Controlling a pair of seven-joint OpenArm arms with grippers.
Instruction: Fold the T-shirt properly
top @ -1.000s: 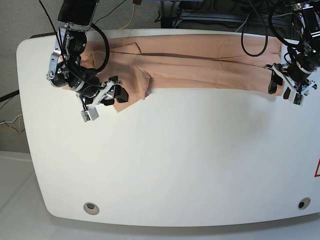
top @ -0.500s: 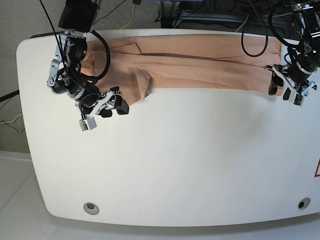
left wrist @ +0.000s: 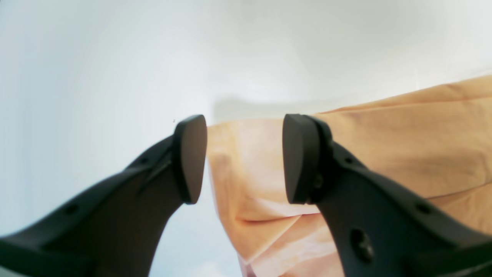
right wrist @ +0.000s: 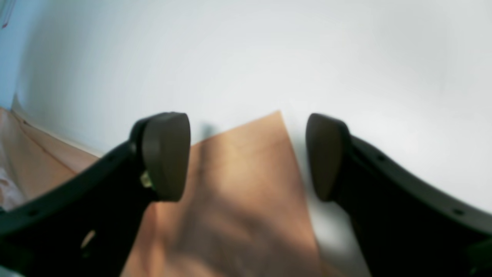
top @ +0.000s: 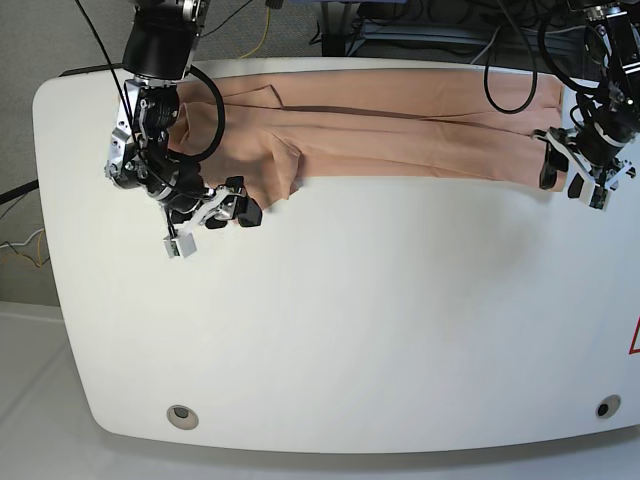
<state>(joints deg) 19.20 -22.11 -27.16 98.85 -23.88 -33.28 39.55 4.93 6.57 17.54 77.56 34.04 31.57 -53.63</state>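
Note:
The peach T-shirt (top: pixel 400 130) lies as a long folded band along the table's far edge. My right gripper (top: pixel 240 208) stands open at the band's near left end, on the left of the base view. In the right wrist view a pointed corner of the T-shirt (right wrist: pixel 238 184) lies flat on the table under the gap of the right gripper (right wrist: pixel 246 157), unpinched. My left gripper (top: pixel 562 177) hangs open over the band's right end. In the left wrist view the T-shirt's folded edge (left wrist: pixel 403 146) runs beneath the left gripper (left wrist: pixel 246 159).
The white table (top: pixel 350 330) spreads bare toward its near rounded edge. Cables and dark equipment (top: pixel 400 30) crowd behind the far edge. Two round holes (top: pixel 181 416) (top: pixel 602 408) sit near the front corners, and a red mark (top: pixel 634 340) shows at the right edge.
My right gripper has opened wider and come down over the left cloth flap, which lies where it was. The left gripper has barely moved.

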